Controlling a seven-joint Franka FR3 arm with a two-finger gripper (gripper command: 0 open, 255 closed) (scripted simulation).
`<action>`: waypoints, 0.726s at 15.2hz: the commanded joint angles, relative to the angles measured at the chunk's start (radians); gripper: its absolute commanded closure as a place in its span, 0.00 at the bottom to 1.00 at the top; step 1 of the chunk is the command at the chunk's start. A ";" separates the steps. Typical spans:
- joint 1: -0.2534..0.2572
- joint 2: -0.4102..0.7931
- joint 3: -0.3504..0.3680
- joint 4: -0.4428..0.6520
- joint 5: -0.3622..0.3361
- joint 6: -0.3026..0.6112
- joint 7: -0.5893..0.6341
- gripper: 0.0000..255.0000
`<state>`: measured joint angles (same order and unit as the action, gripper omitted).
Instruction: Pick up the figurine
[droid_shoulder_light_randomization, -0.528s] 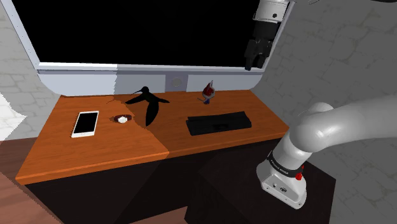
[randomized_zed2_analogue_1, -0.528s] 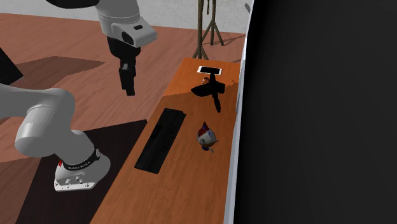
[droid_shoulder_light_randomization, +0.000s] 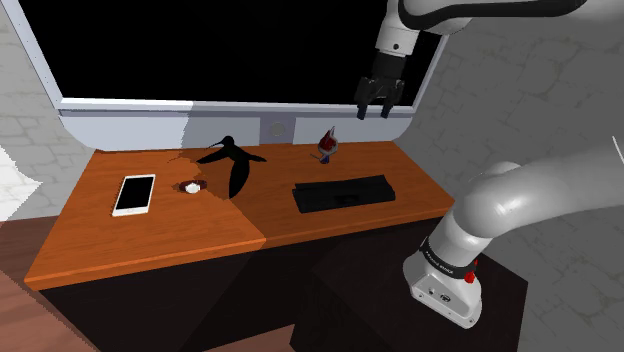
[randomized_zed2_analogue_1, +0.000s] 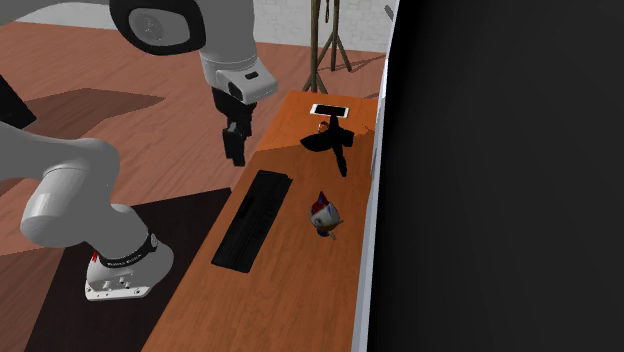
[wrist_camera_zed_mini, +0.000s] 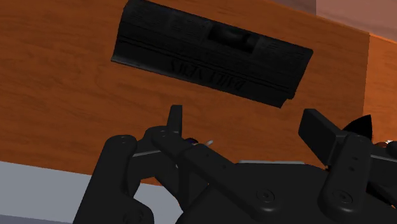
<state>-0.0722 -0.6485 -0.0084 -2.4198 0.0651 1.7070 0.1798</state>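
- Where it shows bare, the tabletop (droid_shoulder_light_randomization: 200, 235) is smooth orange-brown wood with a fine grain. It is a long slab with straight edges, and a lighter stretch meets a darker one partway along.
- The figurine (droid_shoulder_light_randomization: 327, 146) (randomized_zed2_analogue_1: 323, 214) is small and upright, coloured red, white and dark blue, and it narrows to a point at the top. It stands near the tabletop's back edge, just in front of the pale grey frame (droid_shoulder_light_randomization: 120, 115) of a large, flat black screen (droid_shoulder_light_randomization: 200, 50).
- A keyboard (droid_shoulder_light_randomization: 342, 192) (randomized_zed2_analogue_1: 252, 218) (wrist_camera_zed_mini: 210, 51) lies flat in front of the figurine and apart from it. It is a long matte black rectangle with raised ribs and lines across its face.
- Toward the shoulder view's left lies a phone (droid_shoulder_light_randomization: 134, 194) (randomized_zed2_analogue_1: 329, 110), a thin white slab with rounded corners, and a small round white thing (droid_shoulder_light_randomization: 193, 187) sits just beside it.
- Between the phone and the figurine stands a flat black bird-shaped thing (droid_shoulder_light_randomization: 232, 160) (randomized_zed2_analogue_1: 333, 140) with its wings spread.
- Bare wood lies on both sides of the figurine and between it and the keyboard. The frame stands close behind the figurine.
- The white arm (droid_shoulder_light_randomization: 520, 200) curves up from the stand and over the tabletop.
- The jaws are open. Their black fingers (wrist_camera_zed_mini: 175, 121) stand well apart, and wood grain shows between them.
- The jaws hold nothing and touch nothing. They hang in the air above the tabletop, and in the shoulder view they sit above and to the right of the figurine, against the screen's lower frame.
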 joint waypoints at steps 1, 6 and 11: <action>-0.017 0.050 0.012 0.003 0.003 0.075 0.055 0.00; -0.061 0.190 0.037 0.007 0.000 0.268 0.186 0.00; -0.107 0.345 0.052 0.043 -0.022 0.439 0.322 0.00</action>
<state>-0.1681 -0.3368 0.0429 -2.3871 0.0493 2.1108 0.4742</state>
